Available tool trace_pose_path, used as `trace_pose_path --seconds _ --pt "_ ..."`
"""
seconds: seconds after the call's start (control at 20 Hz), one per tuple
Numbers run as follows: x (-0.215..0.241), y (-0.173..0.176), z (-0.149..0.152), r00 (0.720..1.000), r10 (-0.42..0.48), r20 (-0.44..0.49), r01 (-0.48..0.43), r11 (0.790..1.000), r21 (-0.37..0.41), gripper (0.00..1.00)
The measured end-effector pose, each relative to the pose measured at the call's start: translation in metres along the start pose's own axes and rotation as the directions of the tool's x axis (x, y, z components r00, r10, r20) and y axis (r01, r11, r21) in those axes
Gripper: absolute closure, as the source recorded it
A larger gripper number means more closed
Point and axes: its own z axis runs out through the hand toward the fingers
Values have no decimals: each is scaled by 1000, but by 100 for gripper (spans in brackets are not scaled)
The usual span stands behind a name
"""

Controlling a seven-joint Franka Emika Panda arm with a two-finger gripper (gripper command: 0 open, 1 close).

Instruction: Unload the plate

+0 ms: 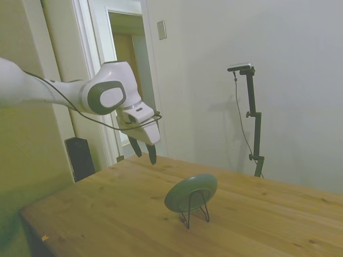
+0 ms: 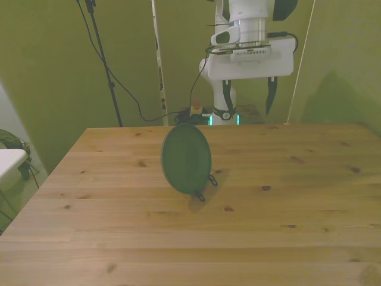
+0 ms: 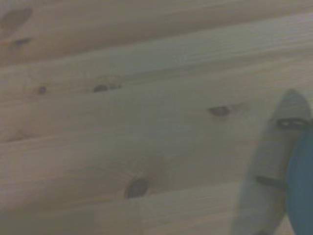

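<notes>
The plate (image 1: 191, 191) stands almost upright on its edge in a thin black wire stand (image 1: 196, 210), near the middle of the wooden table (image 1: 107, 214). In the front view the plate (image 2: 186, 158) shows its round dull green face, and the feet of the wire stand (image 2: 206, 185) appear at its lower edge. The gripper (image 1: 143, 150) hangs in the air above the table, well apart from the plate and touching nothing. Its two dark fingers (image 2: 271, 94) are spread wide and hold nothing between them. The wrist view shows blurred wood grain with knots, and only an edge of the plate (image 3: 302, 191)
</notes>
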Motion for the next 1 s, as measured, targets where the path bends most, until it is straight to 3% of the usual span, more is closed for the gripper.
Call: trace_pose_path --seconds 0.3,0.65,1.0 --pt "26 1 -45 999 51 -14 -51 998 -29 0" --pt "47 25 -51 994 90 -56 -94 992 -81 0" --pt "94 62 -44 977 185 -110 -200 968 -149 0"
